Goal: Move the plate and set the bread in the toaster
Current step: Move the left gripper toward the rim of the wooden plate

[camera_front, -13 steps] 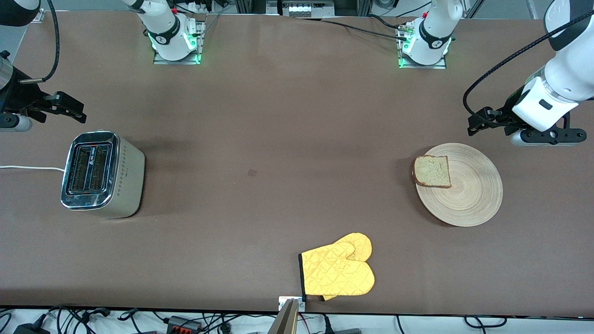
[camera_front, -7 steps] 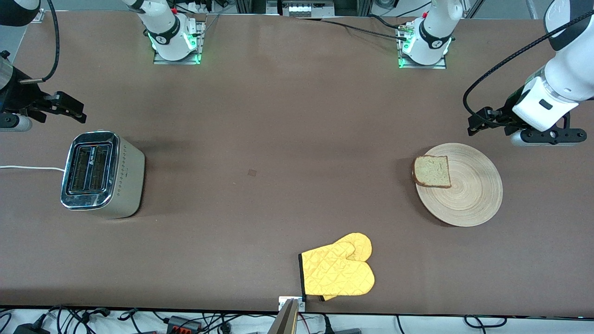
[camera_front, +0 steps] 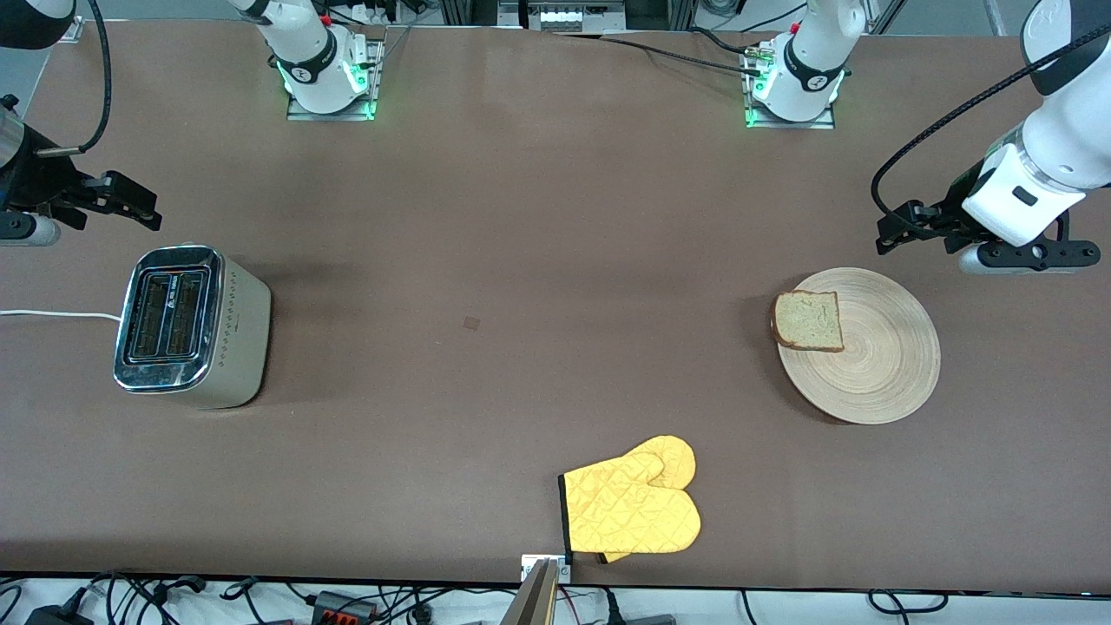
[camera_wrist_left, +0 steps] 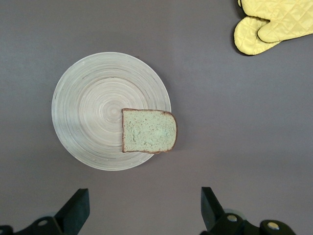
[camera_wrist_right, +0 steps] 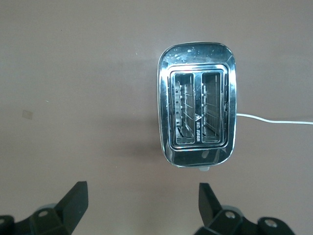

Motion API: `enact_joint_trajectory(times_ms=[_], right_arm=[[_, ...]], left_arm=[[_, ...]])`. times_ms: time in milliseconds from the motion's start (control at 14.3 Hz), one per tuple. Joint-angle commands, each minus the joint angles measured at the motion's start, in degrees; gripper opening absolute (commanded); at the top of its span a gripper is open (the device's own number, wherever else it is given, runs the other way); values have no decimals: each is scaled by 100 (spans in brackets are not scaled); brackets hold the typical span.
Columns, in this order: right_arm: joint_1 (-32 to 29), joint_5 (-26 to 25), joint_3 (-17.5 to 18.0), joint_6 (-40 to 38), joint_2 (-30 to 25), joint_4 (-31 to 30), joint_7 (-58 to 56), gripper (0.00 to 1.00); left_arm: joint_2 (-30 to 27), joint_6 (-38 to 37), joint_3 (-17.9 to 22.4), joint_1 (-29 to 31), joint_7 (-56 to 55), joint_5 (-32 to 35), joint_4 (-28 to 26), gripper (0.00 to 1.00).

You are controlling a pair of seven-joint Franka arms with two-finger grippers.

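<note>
Left claw hangs in the air over bare worktop at the left arm's end, just beside the plate's rim, its fingers spread wide and holding nothing. Right claw hangs likewise over the worktop beside the toaster at the right arm's end, fingers wide apart and empty; that arm appears to be waiting.

By size: the plate, a wide light-wood round with ring grain, lies flat on the worktop. The toaster, shiny and boxy, stands upright well apart from it, both dark slots up and a white cord trailing off. A yellow oven mitt lies nearer the front camera, between the two. The bread rests flat on the plate, overhanging the rim on the side toward the toaster.

Nothing looks begun yet. The step in hand seems to be moving the plate toward the toaster. The left claw would do well to come down on bare rim away from the bread, pinch it firmly, then slide the plate low and level so the overhanging slice does not slip off.
</note>
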Motion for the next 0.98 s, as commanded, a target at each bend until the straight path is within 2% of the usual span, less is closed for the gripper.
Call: enact_joint_trajectory(times_ms=[0,558,767,906], right_arm=[[-18,24,9,-36,-137,-91,-105,100],[-27,24,0,-28,-119,-91,-97,100],[-27,24,9,-19,-110,-83,-70,100],[-27,24,0,-1,-110,-91,-44,100]], left_arm=[[105,-108,22,14,32,-138,183,100],[315,-82,13,172,93,-155,192,100],[605,-117,22,557,1065,-479,411,100],[719,-143,31,769,1201,-708,420,100]])
